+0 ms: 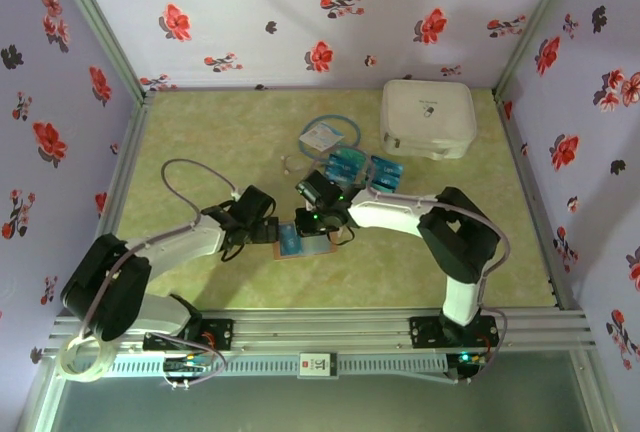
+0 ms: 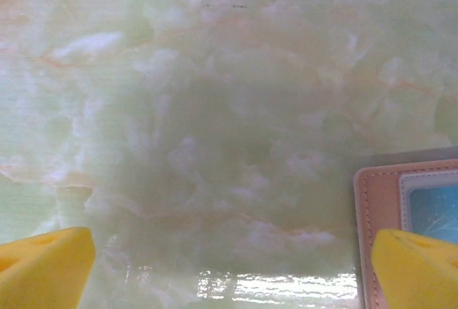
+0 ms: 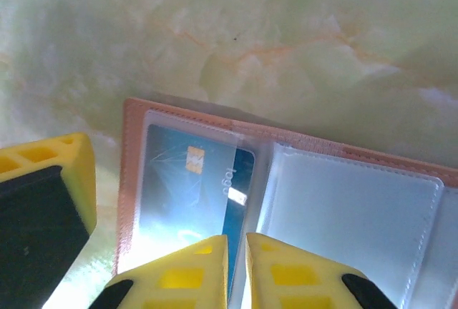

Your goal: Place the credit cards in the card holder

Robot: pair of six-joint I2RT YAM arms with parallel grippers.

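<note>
In card holder [image 3: 132, 180] sleeve: blue credit card [image 3: 193, 180] half in
Right claw [image 3: 236, 270]: part open above card
Left claw [image 2: 232, 259]: apart
Next: probably push card home

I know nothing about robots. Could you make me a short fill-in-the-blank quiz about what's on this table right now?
1. The brown card holder isn't folded shut; it lies ___ on the table.
2. The right gripper hovers over a ___ credit card that sits partly inside a clear sleeve.
3. The ___ gripper has its jaws wide apart, beside the holder.
4. The big zip case in the far corner is ___.

Missing words: open; blue; left; white.
</note>
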